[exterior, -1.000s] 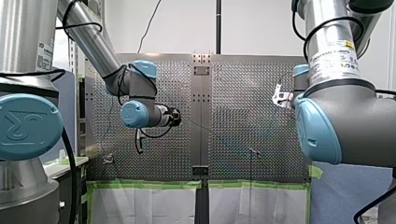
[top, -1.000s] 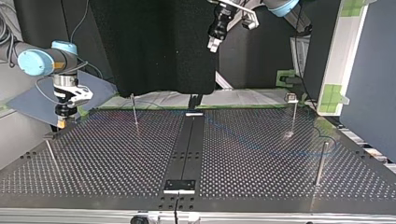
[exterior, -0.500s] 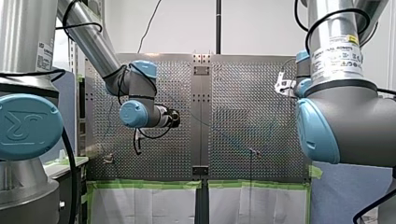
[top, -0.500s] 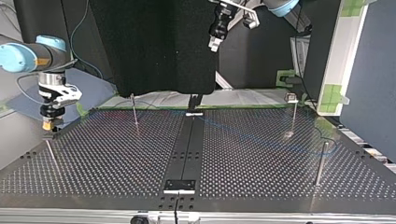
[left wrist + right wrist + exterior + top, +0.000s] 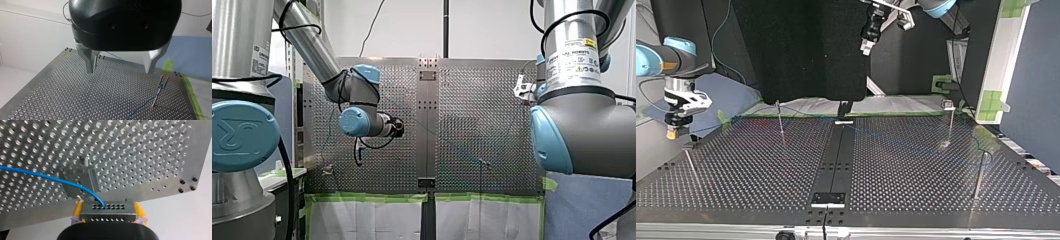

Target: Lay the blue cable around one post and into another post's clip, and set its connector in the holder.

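Perforated table [image 5: 761, 180] with the cable-laying task partly done, as far as the views allow a judgement. At the top view's right stand a clip-topped post [image 5: 950, 125] and a plain post [image 5: 980, 172]. The holder [image 5: 78, 181] is a small metal block near the table's edge and is unfilled. The grey connector [image 5: 108, 213] is not yet set in it and sits just short of it, off the table's edge. The blue cable [image 5: 50, 178] leaves the connector and runs across the table toward those posts. Whether it rounds a post or sits in the clip is too faint to tell, so only the connector step is clearly left. My right arm [image 5: 656, 57] comes in low at the top view's left, wrist turned down. The right gripper [image 5: 672, 134] hangs beside the holder, with its yellow pads [image 5: 78, 209] clamped on the connector's two ends. My left arm [image 5: 312, 45] is held high over the table's middle. The left gripper [image 5: 119, 71] points down well above the surface, its fingers [image 5: 88, 61] spread apart with nothing between them.
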